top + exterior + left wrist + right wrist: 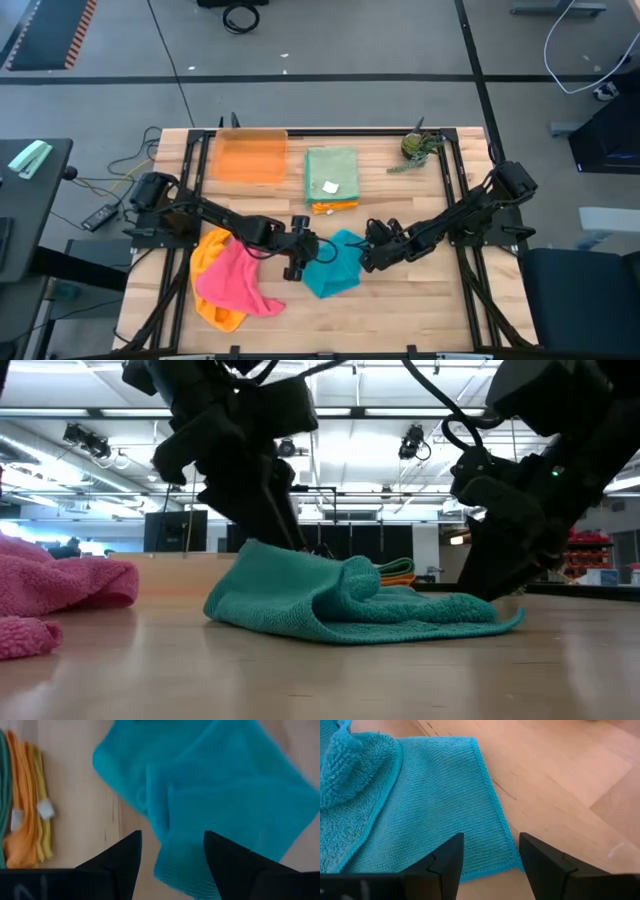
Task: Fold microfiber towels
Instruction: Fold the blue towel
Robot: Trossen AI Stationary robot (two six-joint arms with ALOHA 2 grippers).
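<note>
A teal-blue microfiber towel [335,263] lies crumpled on the wooden table [430,300], partly folded over itself. My left gripper [308,250] is open at the towel's left side; in its wrist view the fingers stand on either side of a towel edge [180,865]. My right gripper [368,252] is open at the towel's right side, just above a flat corner [512,862]. Left of them, a pink towel [238,280] lies on an orange-yellow one [208,255]. A folded stack with a sage green towel [331,172] on top sits at the far middle.
A translucent orange tray [250,157] stands at the far left beside the folded stack. A small green plant-like object [418,148] sits at the far right corner. Bare wood lies near the front edge and to the right of the teal towel.
</note>
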